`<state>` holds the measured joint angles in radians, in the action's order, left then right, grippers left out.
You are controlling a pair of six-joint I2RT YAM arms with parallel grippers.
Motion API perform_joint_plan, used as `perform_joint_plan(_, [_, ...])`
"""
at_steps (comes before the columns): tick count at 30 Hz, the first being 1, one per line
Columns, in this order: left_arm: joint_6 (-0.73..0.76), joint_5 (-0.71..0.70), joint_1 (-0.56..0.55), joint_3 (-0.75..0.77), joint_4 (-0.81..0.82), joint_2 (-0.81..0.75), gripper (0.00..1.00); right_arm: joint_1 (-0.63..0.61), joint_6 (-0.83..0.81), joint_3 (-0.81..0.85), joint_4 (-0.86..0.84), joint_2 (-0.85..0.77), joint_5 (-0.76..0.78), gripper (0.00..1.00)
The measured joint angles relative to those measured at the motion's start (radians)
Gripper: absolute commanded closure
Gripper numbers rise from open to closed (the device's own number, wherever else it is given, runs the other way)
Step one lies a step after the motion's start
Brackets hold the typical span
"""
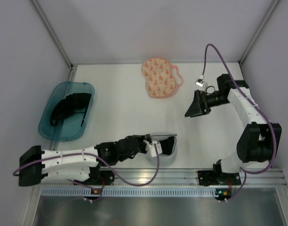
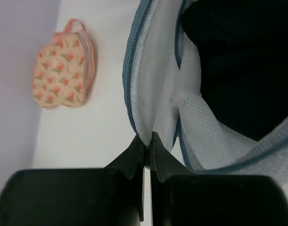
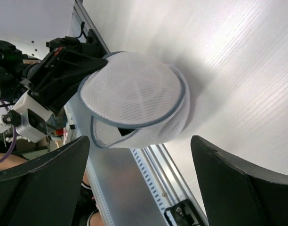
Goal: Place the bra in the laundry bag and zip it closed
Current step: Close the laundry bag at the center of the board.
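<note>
Eyes on the bra [image 2: 238,61]: a dark mass sits inside the white mesh bag [image 3: 134,94], and I read that as the bra already loaded, though only black fabric shows through the mouth and no cups or straps can be made out. The bag itself rests on the desk [image 1: 120,103] at the near edge, about centre, just in front of the left arm. Its zip [image 2: 131,80] is not shut: the mouth gapes in the left wrist view, and the right wrist view shows a dark slit along the bag's lower edge. The left claw [image 2: 147,141] is pinched tight on the bag's rim right at the zip line, pinning it in place. The right claw [image 1: 193,108] hangs above the desk at the right, well apart from the bag, jaws spread wide and holding nothing. So by my call the loading is done and the zipping is left; the right claw would need to find the pull, which I can't pick out here. Further out, a peach printed pouch [image 1: 159,77] lies at the far side, untouched, and a teal bin [image 1: 50,127] at the left holds another black garment [image 1: 71,108].
</note>
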<state>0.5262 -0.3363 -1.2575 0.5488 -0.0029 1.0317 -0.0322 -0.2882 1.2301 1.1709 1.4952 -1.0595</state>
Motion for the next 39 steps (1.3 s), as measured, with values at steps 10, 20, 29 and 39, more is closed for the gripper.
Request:
perform_joint_plan(10, [0.585,0.263,-0.031,-0.302,0.279,-0.369,1.0,-0.02,-0.177,0.179,0.111,0.241,-0.01,0.01])
perform_joint_plan(20, [0.929,0.562,-0.032,-0.495,0.315,-0.572,1.0,-0.328,-0.255,0.082,0.089,0.285,-0.041,0.04])
perform_joint_plan(29, [0.984,0.656,-0.033,-0.497,0.239,-0.719,1.0,-0.418,-0.372,0.069,0.08,0.407,-0.101,0.05])
perform_joint_plan(39, [0.973,0.714,-0.033,-0.497,0.142,-0.729,1.0,-0.595,-0.418,0.149,0.026,0.449,-0.12,0.05])
